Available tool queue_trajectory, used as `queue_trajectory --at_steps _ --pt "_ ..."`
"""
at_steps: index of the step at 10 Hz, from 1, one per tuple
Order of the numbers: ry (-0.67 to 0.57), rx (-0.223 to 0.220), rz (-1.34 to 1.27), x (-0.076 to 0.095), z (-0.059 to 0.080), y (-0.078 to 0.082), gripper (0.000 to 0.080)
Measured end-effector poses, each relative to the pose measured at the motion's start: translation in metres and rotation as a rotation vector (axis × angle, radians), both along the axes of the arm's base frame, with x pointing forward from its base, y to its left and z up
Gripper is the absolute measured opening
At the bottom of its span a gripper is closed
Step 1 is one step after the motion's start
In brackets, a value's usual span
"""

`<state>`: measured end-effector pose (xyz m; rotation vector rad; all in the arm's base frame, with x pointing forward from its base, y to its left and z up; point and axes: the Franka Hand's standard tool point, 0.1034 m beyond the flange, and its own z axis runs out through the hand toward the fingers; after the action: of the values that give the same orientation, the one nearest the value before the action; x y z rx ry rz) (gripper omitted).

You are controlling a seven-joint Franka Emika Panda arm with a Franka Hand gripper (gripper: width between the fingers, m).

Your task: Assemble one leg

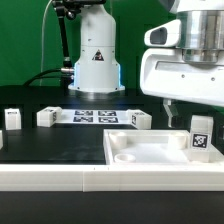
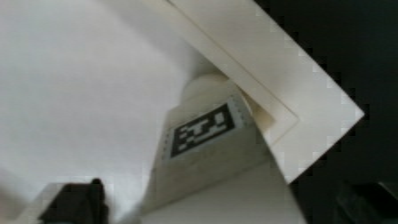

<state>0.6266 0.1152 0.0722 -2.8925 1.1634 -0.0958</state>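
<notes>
The leg (image 1: 200,135) stands upright at a corner of the white panel (image 1: 150,152), long axis vertical, tag facing us. The gripper (image 1: 170,112) hangs just beside it, toward the exterior view's left; its jaws stand open.

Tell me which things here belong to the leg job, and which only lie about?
Belong to the job:
leg standing on the panel
square panel
claw

Lying about:
marker board
spare legs
</notes>
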Motion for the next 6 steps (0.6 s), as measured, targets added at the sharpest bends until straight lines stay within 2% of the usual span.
queue_trajectory --at_steps 3,6 --pt "0.006 -0.018 0.236 0.0018 -0.001 -0.0078 0.0649" --pt "0.008 -0.032 0.369 0.0012 -0.0008 -0.0039 0.0649"
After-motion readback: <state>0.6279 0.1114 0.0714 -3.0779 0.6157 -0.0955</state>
